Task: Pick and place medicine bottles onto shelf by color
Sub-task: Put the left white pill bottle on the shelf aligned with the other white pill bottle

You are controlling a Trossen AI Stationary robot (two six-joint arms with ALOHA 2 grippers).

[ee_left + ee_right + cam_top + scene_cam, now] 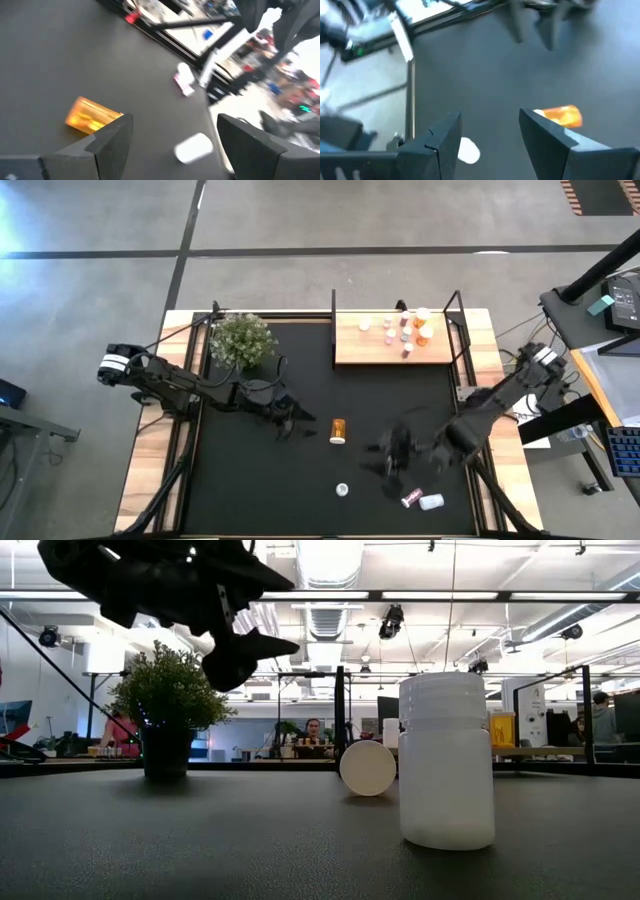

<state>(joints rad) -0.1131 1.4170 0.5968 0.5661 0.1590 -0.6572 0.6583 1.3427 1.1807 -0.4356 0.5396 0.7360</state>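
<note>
**Four bottles on the mat, both grippers empty**

Nearest the low camera I have a white bottle (446, 760) standing upright on the black mat (260, 480), with the pale round end of a bottle lying on its side just behind it. From above, that upright white one (342, 490) sits alone near the front edge, an orange bottle (338, 430) lies on its side at mid-table, and a pink bottle (411, 498) and a white lying bottle (432, 502) rest touching or nearly so at front right. I read these four as the unsorted remainder.

The shelf (350, 352) stands at the back of the table, right of the potted plant (240, 338). A cluster of bottles (408, 330) already stands across its middle, leaving the far left end bare, presumably for another colour group; I cannot tell the grouping exactly.

My left gripper (290, 420) hovers just left of the orange bottle, fingers spread with nothing between them; its wrist view shows the orange bottle (92, 116) just past one finger, so I judge it is lined up for that pick. My right gripper (395, 455) hangs above the mat between the orange bottle and the front-right pair, jaws apart and empty. The arms are near each other, so I would move one at a time.
</note>
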